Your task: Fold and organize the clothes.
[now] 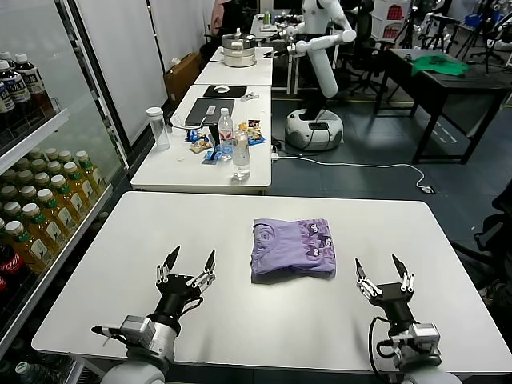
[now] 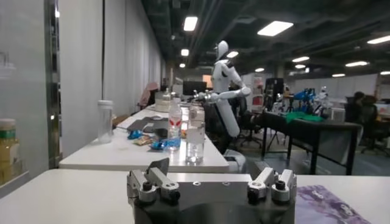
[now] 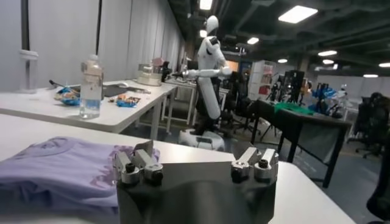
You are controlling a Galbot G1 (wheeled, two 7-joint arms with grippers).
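Note:
The lavender T-shirt point(image 1: 293, 247) lies folded into a small rectangle at the middle of the white table point(image 1: 120, 272), its row of small dark figures facing up on the right side. My left gripper point(image 1: 191, 262) hovers open over the table's front left, well apart from the shirt. On the front right, my right gripper point(image 1: 383, 269) is open too, empty, a short way right of the shirt. The shirt point(image 3: 61, 170) fills the near side of the right wrist view, and its edge point(image 2: 326, 204) shows in the left wrist view.
A second table point(image 1: 180, 164) behind carries water bottles point(image 1: 241, 156), a clear jar point(image 1: 158, 128), snacks and a laptop. A drinks fridge point(image 1: 36, 192) lines the left side. A white robot point(image 1: 320, 64) stands farther back, beside a dark table with a green cloth point(image 1: 438, 66).

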